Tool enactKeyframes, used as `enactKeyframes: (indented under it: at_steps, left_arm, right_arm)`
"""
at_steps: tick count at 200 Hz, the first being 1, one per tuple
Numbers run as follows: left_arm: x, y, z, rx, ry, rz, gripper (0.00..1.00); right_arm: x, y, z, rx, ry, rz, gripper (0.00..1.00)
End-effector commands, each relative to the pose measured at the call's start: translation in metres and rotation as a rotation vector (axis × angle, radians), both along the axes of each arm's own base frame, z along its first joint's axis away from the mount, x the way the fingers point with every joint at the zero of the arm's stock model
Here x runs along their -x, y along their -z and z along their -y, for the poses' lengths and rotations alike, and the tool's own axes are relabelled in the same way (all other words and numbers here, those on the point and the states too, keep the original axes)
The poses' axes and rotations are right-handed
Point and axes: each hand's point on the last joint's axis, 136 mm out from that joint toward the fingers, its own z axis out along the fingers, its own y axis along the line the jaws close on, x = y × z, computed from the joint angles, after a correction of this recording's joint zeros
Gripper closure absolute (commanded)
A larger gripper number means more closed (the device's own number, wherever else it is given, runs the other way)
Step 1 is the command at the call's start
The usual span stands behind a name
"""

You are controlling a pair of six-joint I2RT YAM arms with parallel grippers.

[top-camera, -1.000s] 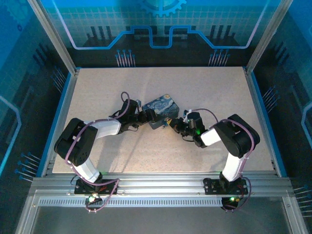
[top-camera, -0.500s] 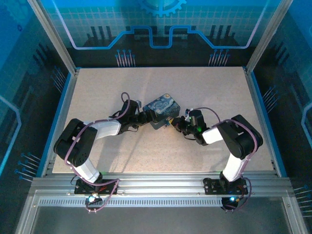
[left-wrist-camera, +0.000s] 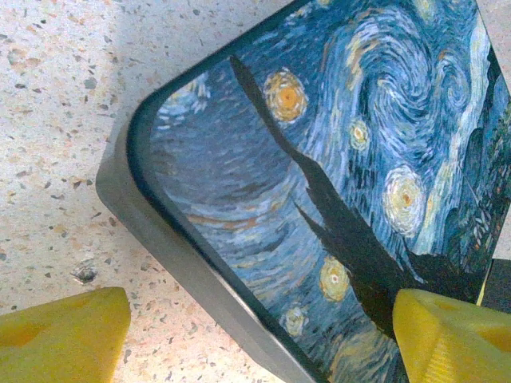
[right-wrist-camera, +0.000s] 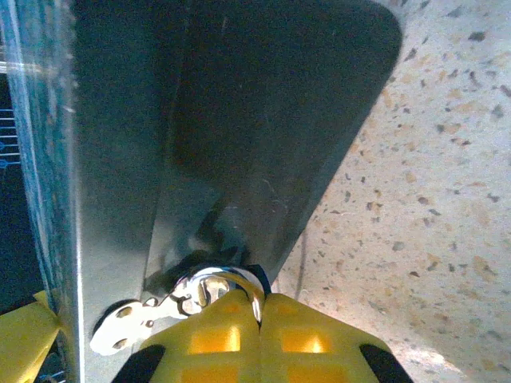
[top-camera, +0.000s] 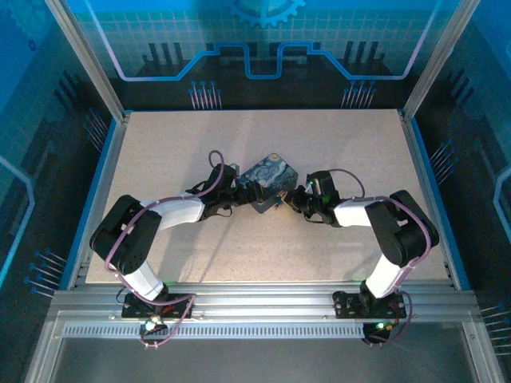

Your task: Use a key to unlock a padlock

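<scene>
Right wrist view: the right gripper's (right-wrist-camera: 259, 307) yellow fingers (right-wrist-camera: 215, 343) are covering most of the padlock (right-wrist-camera: 219, 283), leaving only a silvery loop showing, slightly blurred. Left wrist view: the frame edges are cutting off the tin (left-wrist-camera: 319, 159). Overhead, the key is proving too small to make out.
</scene>
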Motion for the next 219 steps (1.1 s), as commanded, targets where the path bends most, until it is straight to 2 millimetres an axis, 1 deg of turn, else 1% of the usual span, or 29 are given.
enactKeyframes:
  at_steps: [1,44,75,118,129,137,162,188,219]
  left_arm:
    - [0.025,0.034,-0.017,-0.139,0.021,-0.104,0.14]
    - [0.027,0.037,-0.019,-0.143,0.025,-0.1,0.13]
    - [0.027,0.037,-0.017,-0.135,0.029,-0.097,0.12]
    - [0.026,0.031,-0.02,-0.149,0.028,-0.075,0.12]
    - [0.025,0.026,-0.022,-0.164,0.027,-0.061,0.11]
    - [0.024,0.022,-0.024,-0.177,0.028,-0.045,0.1]
    - [0.021,0.005,-0.031,-0.211,0.025,0.009,0.06]
    - [0.02,-0.016,-0.041,-0.233,0.016,0.067,0.01]
    - [0.021,-0.04,-0.055,-0.221,-0.002,0.124,0.01]
  right_arm:
    - [-0.003,-0.004,0.011,0.029,0.016,-0.006,0.96]
    - [-0.009,-0.012,0.017,0.0,0.042,0.007,0.96]
    - [-0.011,-0.02,0.018,-0.004,0.029,0.021,0.96]
    - [-0.009,-0.019,0.027,0.016,0.033,0.019,0.96]
    - [-0.007,-0.02,0.029,0.044,0.021,0.029,0.96]
    - [-0.001,-0.017,0.034,0.078,0.012,0.011,0.96]
    - [0.006,-0.025,0.041,0.165,-0.045,0.058,0.96]
    - [0.02,-0.034,0.045,0.263,-0.174,0.124,0.95]
    - [0.042,-0.044,0.041,0.302,-0.341,0.182,0.95]
